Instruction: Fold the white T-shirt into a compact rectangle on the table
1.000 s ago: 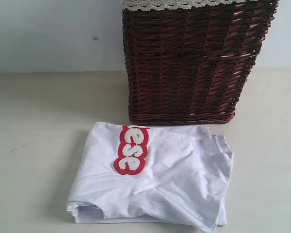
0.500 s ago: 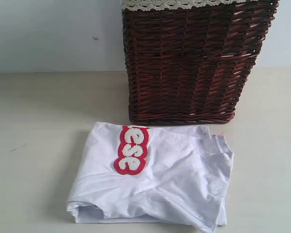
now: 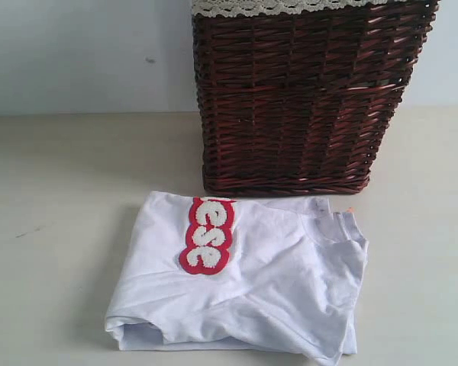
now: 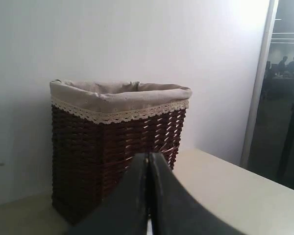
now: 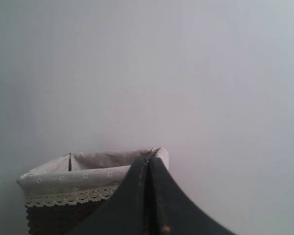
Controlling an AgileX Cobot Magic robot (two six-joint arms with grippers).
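Beige table (image 3: pixel 53 175) with folded T-shirt (image 3: pixel 275 282) lying just in front of wicker basket (image 3: pixel 305 99). Left gripper (image 4: pixel 148 156) and right gripper (image 5: pixel 148 161) facing basket, jaws pressed together, holding nothing.

The left arm's jaws stand up dark from the lower edge, pressed together with only a thin seam between them. Their tips are in front of a brown wicker basket (image 4: pixel 88 161). The basket stands upright on the cream tabletop (image 4: pixel 225 191). It is lined with pale cloth (image 4: pixel 117 98) folded over its rim and edged with lace trim (image 4: pixel 112 116) (scalloped, cream). A plain white wall (image 4: pixel 137 44) lies behind. Beside the wall, a pale upright frame (image 4: pixel 258 83) borders a dark room (image 4: pixel 286 112) where a few dim figures show.
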